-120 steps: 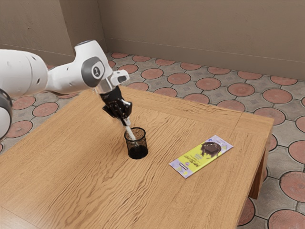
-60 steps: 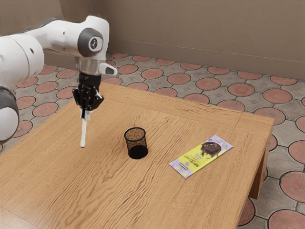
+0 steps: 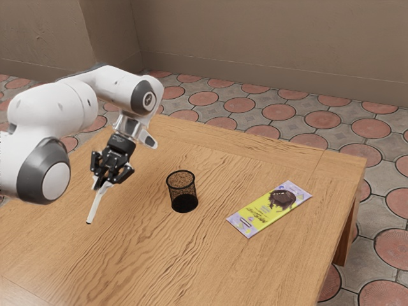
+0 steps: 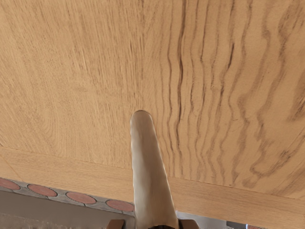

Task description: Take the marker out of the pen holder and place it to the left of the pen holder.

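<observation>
My gripper (image 3: 103, 183) is over the table at the exterior view's left, tilted, and shut on the white marker (image 3: 94, 205). The marker slants down from the fingers, its lower end pointing toward the exterior view's lower left; whether that end touches the wood I cannot tell. In the wrist view the marker (image 4: 150, 167) reaches out from between the fingertips over bare wood. The black mesh pen holder (image 3: 183, 192) stands upright, apart from the gripper, on the exterior view's right of it, with nothing seen inside.
A yellow and purple chocolate packet (image 3: 270, 208) lies flat beyond the pen holder, toward the exterior view's right. Wood grain of the tabletop (image 4: 86, 86) lies under my hand, with a table edge and floor tiles past it.
The marker came up out of the pen holder with my gripper and moved to the exterior view's left. Since then my hand has tilted and shifted toward the exterior view's lower left.
</observation>
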Tool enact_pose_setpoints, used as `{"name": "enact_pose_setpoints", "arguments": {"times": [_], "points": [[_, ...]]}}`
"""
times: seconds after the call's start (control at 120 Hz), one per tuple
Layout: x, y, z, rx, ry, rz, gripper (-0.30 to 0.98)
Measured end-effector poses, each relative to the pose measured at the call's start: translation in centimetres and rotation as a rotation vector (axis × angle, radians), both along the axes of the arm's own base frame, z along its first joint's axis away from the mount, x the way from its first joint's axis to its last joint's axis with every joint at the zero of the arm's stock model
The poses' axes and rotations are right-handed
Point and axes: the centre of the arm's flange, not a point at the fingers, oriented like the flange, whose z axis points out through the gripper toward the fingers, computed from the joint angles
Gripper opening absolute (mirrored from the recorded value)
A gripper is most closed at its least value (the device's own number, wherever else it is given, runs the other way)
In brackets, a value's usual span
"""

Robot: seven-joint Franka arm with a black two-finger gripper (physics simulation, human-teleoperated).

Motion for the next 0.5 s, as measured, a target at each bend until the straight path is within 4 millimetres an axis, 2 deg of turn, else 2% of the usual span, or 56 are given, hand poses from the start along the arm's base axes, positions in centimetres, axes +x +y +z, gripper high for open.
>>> {"name": "enact_pose_setpoints", "arguments": {"times": [0.117,0.217,0.25,0.317,0.333,0.383,0.45,0.5], "points": [[-0.1,0.7,-0.5,0.006,0.005,0.025,0.31],[1.0,2.4,2.4,-0.031,-0.093,0.080,0.45],[1.6,1.8,5.4,-0.057,-0.174,0.077,0.49],[1.7,-1.2,13.2,-0.115,-0.351,0.036,0.54],[1.3,-1.9,14.7,-0.126,-0.385,0.025,0.55],[-1.5,-3.6,18.6,-0.153,-0.471,0.000,0.58],[-4.9,-5.6,22.1,-0.158,-0.575,-0.036,0.61],[-5.7,-6.3,23.1,-0.148,-0.634,-0.058,0.62]]}}
